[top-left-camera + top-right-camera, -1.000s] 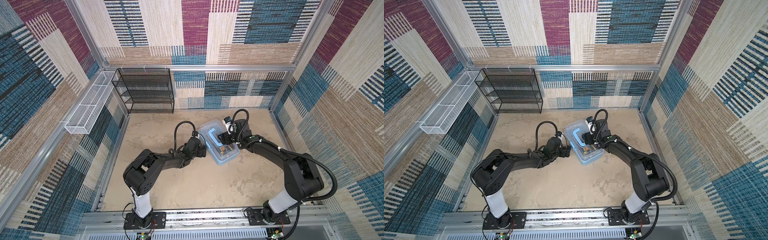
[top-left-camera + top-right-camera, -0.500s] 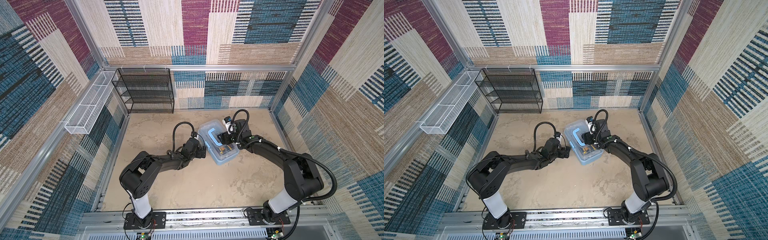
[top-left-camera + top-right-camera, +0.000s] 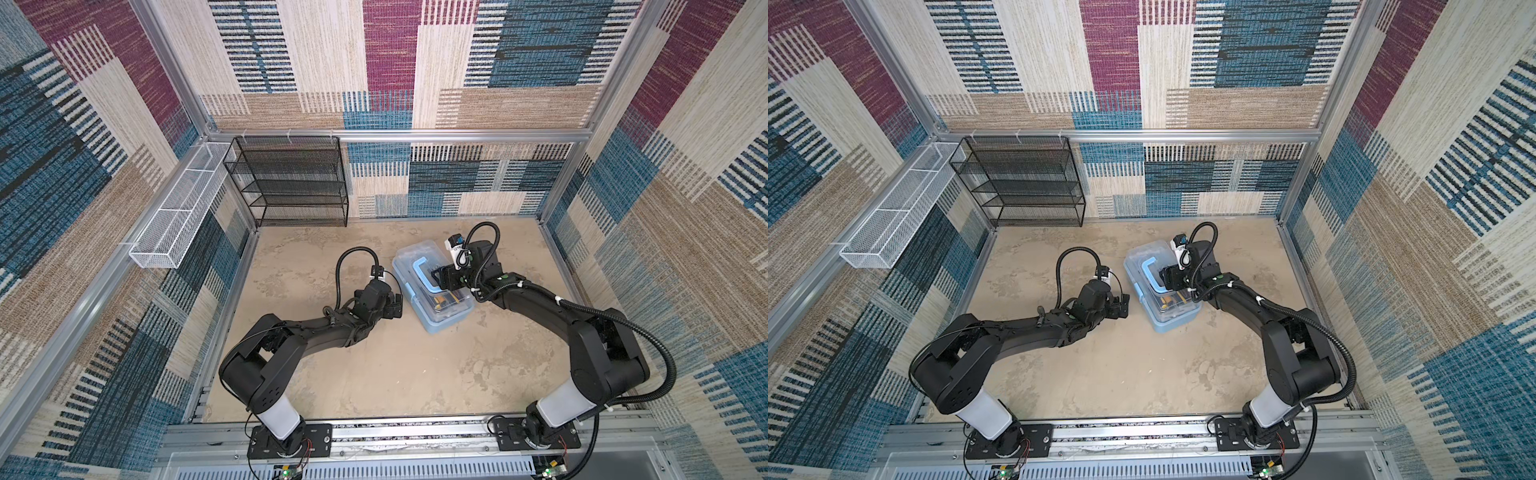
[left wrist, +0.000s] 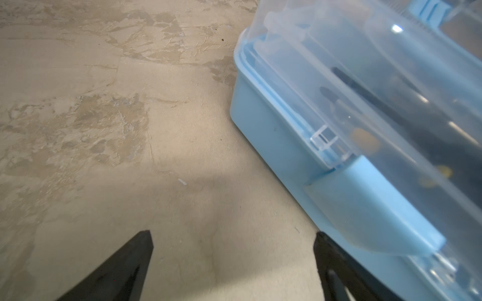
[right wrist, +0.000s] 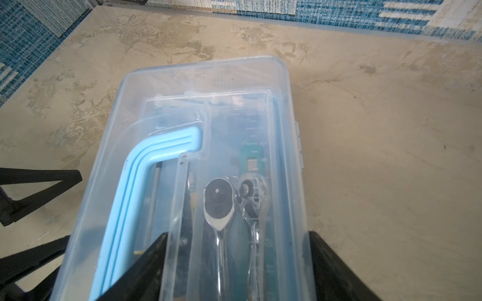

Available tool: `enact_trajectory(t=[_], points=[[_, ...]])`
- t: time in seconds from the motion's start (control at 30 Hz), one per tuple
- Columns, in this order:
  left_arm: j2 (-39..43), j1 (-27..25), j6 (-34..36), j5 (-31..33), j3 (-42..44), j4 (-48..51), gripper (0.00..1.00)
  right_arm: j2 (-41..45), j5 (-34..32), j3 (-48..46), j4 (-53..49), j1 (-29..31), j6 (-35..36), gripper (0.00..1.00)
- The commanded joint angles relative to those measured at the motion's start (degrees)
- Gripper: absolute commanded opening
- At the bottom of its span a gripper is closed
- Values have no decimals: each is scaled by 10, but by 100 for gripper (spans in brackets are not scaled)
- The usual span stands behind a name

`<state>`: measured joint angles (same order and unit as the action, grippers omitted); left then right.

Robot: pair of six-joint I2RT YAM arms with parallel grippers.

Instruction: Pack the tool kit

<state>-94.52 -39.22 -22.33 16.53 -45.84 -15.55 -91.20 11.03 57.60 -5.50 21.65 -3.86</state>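
Left gripper [image 3: 395,306] has eased back from the box [image 3: 440,311] since a second ago and spread its jaws that last bit wider. Now they gape fully, with nothing between them but bare table [image 4: 104,130], and one tip is just beside the latch [image 4: 373,208]. Right gripper [image 5: 236,245] has shifted slightly, along with the box. It's over the lid [image 5: 208,83] with jaws well apart, one finger on the clear plastic near the handle [image 5: 146,166], the other by the box's outer edge. Gripping, pressing or merely resting, I can't tell.

The box sits on the table right of middle, between the two grippers, skewed to the walls, lid down.

Handling call: it's a stiff shell with a slick lid, and the steel inside should give it some heft and a rattle if tipped. The handle, lying flat, looks the best hold; failing that, the long sides.

Count: one box, one lid, one handle, one latch, and two ratchets [image 5: 217,200] side by side under the lid. The other tools are too blurred to number.
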Motion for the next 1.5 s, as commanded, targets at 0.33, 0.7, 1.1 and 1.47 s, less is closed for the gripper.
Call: enact_trajectory(t=[0.33, 0.7, 1.1, 1.47], points=[[39, 6, -8, 39, 35, 17, 99, -14, 34, 8, -33, 38, -98, 67], [37, 10, -18, 34, 38, 15, 99, -1, 19, 15, -32, 39, -88, 80], [39, 10, -21, 36, 38, 22, 99, 14, 2, 16, -26, 39, -73, 94], [55, 16, -31, 39, 49, 9, 99, 116, -103, -41, 38, 38, -32, 100]])
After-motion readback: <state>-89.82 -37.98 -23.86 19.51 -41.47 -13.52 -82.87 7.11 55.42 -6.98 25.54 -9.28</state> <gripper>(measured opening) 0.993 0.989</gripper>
